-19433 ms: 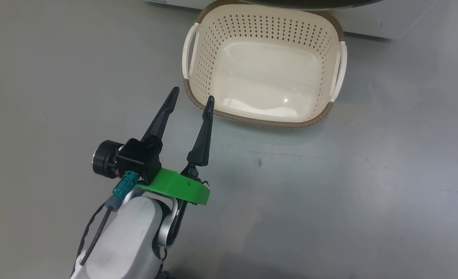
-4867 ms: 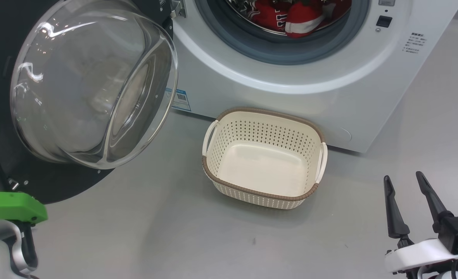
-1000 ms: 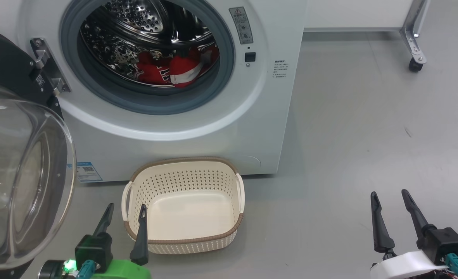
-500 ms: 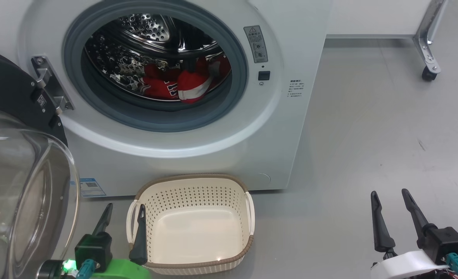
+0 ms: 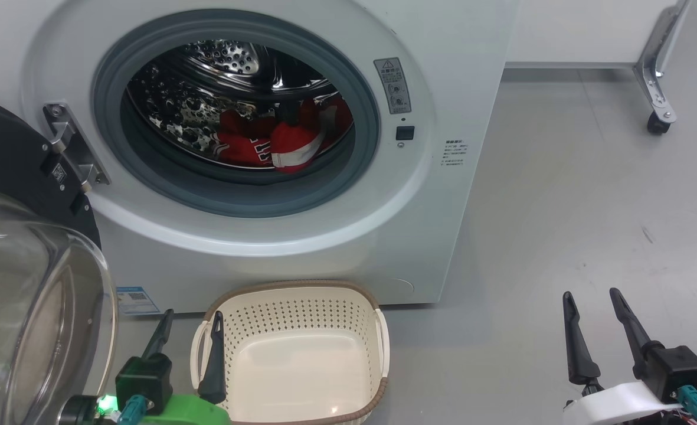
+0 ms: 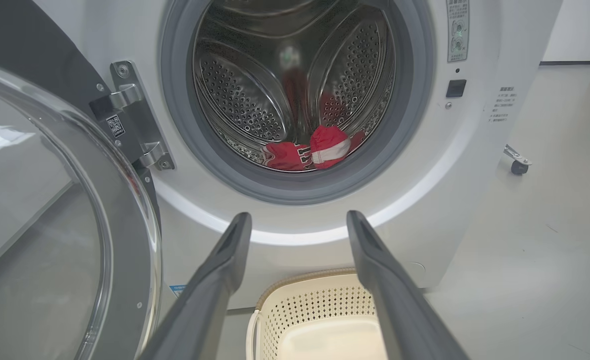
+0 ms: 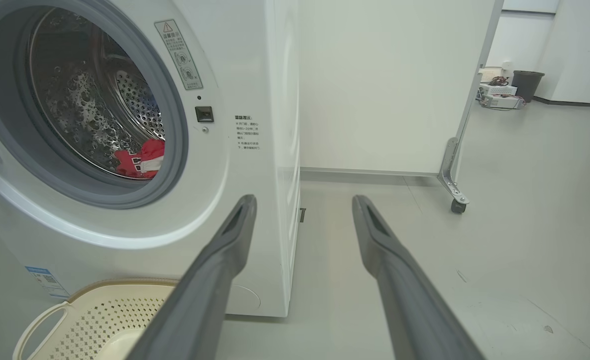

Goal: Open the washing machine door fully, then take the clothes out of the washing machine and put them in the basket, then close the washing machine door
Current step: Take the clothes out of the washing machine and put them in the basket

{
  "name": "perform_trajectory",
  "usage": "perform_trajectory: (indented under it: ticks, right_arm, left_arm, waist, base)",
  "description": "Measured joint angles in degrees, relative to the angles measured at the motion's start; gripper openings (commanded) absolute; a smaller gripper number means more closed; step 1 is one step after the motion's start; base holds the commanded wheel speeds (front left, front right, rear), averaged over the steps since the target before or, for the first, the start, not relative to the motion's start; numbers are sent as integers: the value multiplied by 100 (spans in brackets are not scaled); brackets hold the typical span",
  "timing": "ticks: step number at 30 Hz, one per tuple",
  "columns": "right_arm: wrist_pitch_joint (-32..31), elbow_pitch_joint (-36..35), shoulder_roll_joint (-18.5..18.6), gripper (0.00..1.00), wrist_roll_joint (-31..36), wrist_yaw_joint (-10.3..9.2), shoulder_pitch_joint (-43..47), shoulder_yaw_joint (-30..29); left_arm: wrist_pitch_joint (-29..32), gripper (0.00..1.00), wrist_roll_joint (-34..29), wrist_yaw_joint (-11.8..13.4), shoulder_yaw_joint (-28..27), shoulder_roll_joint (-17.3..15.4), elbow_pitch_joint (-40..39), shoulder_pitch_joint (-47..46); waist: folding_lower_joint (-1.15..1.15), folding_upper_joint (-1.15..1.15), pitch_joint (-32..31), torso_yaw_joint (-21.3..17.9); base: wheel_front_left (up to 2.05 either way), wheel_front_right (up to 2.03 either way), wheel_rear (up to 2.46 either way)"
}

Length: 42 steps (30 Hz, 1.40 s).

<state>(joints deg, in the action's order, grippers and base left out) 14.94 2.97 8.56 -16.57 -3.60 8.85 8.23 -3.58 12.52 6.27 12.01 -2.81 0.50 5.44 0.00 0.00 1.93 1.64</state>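
In the head view, you have the washing machine door (image 5: 35, 307) swung wide to your left, with its glass bowl just beside the left hand (image 5: 193, 314). That hand is fully spread and empty by the near-left corner of the basket (image 5: 301, 287); I cannot tell whether a finger touches the basket's handle. The right hand (image 5: 590, 294), equally spread and empty, sits well off to the right above the floor (image 5: 560, 206). The clothes (image 5: 265, 141) lie in a red heap low in the drum of the washing machine (image 5: 324, 248), and the basket stands empty on the floor just below the opening. In the left wrist view, the fingers point at the white front under the opening, and the heap lies higher and deeper, beyond the grey rubber ring (image 6: 295, 192). If you reach straight in from here, a fingertip is likely to strike that front or catch the ring. If you swing left, you may knock the glass bowl. If you drop low, you may shove the light basket. In the right wrist view, the fingers aim past the machine's corner with the heap far to their left. A shallow pinch could let soft fabric trail, snag on the ring, or fall beside the basket.
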Motion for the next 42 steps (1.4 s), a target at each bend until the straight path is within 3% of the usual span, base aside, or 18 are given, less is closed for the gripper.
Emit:
perform_trajectory:
  ticks: [26, 42]
  right_arm:
    - [0, 23, 3, 100, 1, 73, -18, -1]
    - [0, -260, 157, 100, 19, 179, -278, -3]
  left_arm:
    - [46, 100, 2, 9, 78, 1, -3, -13]
    - [338, 100, 485, -46, 249, 7, 315, -848]
  waist:
    - [0, 0, 139, -44]
    - [0, 0, 863, -237]
  base:
    - [1, -1, 0]
    - [0, 0, 0]
